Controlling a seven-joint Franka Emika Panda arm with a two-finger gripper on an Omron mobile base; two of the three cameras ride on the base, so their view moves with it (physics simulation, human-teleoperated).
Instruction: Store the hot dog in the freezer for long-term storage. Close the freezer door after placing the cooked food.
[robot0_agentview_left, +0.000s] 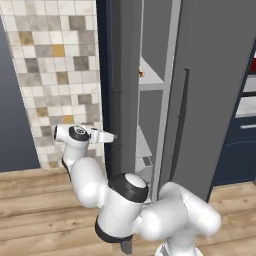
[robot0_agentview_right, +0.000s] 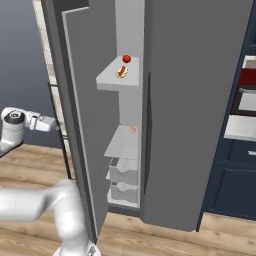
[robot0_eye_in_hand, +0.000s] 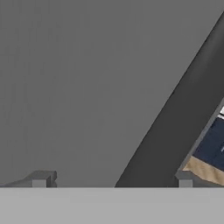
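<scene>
The hot dog (robot0_agentview_right: 121, 72) lies on the upper pale shelf (robot0_agentview_right: 111, 80) inside the tall grey freezer (robot0_agentview_right: 200, 100), beside a small red ball (robot0_agentview_right: 126, 58). The freezer door (robot0_agentview_right: 85, 130) stands partly ajar, and its thin dark bar handle (robot0_agentview_right: 61, 135) is on the outer face. My gripper (robot0_agentview_left: 112, 136) (robot0_agentview_right: 56, 125) is at mid-height at the door's outer side, close to that face. In the hand view the fingertips (robot0_eye_in_hand: 41, 179) stand wide apart, the gripper (robot0_eye_in_hand: 113, 181) open with nothing between them, facing the flat grey panel (robot0_eye_in_hand: 78, 87).
A second grey door with a dark bar handle (robot0_agentview_right: 148, 135) closes the right half. Pale drawers (robot0_agentview_right: 123, 176) and a small orange item (robot0_agentview_right: 132, 129) sit lower inside. A tiled wall (robot0_agentview_left: 55, 60) stands to the left, navy cabinets (robot0_agentview_left: 235, 155) to the right, and a wood floor (robot0_agentview_left: 35, 200) below.
</scene>
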